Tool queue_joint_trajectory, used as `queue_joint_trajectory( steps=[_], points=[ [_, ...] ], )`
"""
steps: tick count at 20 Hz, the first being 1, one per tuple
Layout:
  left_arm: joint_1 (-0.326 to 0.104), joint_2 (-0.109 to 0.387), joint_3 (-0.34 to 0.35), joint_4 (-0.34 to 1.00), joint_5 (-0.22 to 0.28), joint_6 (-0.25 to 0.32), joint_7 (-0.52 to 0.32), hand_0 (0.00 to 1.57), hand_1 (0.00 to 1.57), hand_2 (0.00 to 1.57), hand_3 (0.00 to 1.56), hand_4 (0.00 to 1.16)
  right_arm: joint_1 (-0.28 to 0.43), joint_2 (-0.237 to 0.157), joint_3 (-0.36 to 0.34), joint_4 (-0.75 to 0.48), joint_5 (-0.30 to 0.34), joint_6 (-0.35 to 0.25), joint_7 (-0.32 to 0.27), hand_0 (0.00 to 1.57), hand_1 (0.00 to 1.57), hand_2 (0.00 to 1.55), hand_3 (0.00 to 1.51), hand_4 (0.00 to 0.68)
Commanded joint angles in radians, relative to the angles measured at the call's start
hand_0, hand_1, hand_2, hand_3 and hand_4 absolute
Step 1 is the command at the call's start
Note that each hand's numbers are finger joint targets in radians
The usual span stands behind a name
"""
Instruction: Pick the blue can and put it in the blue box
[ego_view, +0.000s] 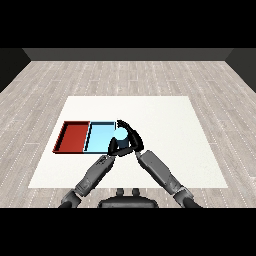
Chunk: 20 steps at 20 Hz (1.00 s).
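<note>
On the white worktop (165, 150), the right robot hand (131, 140) curls around the blue can (120, 136) over the blue tray's (97, 135) right edge; the left robot hand is at the can's base.

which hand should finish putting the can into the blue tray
Left. The right hand already curls round the blue can at the light blue tray's right edge; the left hand closes round the can's base.

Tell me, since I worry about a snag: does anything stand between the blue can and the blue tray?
Nothing visible does. The right hand curls round the blue can at the light blue tray's right edge; the red tray lies beside that tray, on the left.
</note>
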Motion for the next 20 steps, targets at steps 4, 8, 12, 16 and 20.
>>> queue_joint_trajectory(
  steps=[4, 8, 12, 16, 20],
  points=[
    [-0.019, -0.005, -0.029, 0.061, 0.037, 0.036, -0.057, 1.57, 1.57, 1.57, 1.51, 1.13, 0.069, 0.005, -0.031, -0.081, 0.024, 0.031, 0.037, 0.0, 0.0, 0.0, 0.0, 0.0],
    [0.033, 0.059, 0.061, -0.019, -0.041, -0.044, 0.004, 1.57, 1.57, 1.57, 1.5, 1.13, 0.115, -0.047, -0.108, -0.188, 0.034, 0.11, 0.081, 0.0, 0.0, 0.0, 0.0, 0.0],
    [0.093, 0.092, 0.017, -0.129, -0.069, -0.014, 0.06, 1.57, 1.57, 1.57, 1.5, 1.13, 0.148, -0.098, -0.206, -0.228, -0.01, 0.152, 0.085, 0.0, 0.0, 0.0, 0.0, 0.0],
    [0.015, 0.038, 0.08, 0.052, -0.109, 0.0, -0.036, 1.57, 1.57, 1.57, 1.49, 1.13, 0.247, -0.11, -0.221, -0.383, 0.015, 0.111, 0.097, 0.0, 0.0, 0.0, 0.0, 0.0],
    [-0.027, 0.031, 0.118, 0.08, -0.118, -0.017, 0.006, 1.57, 1.57, 1.57, 1.49, 1.12, 0.355, -0.121, -0.29, -0.409, -0.035, 0.164, 0.013, 0.0, 0.0, 0.0, 0.0, 0.0]
  ],
)
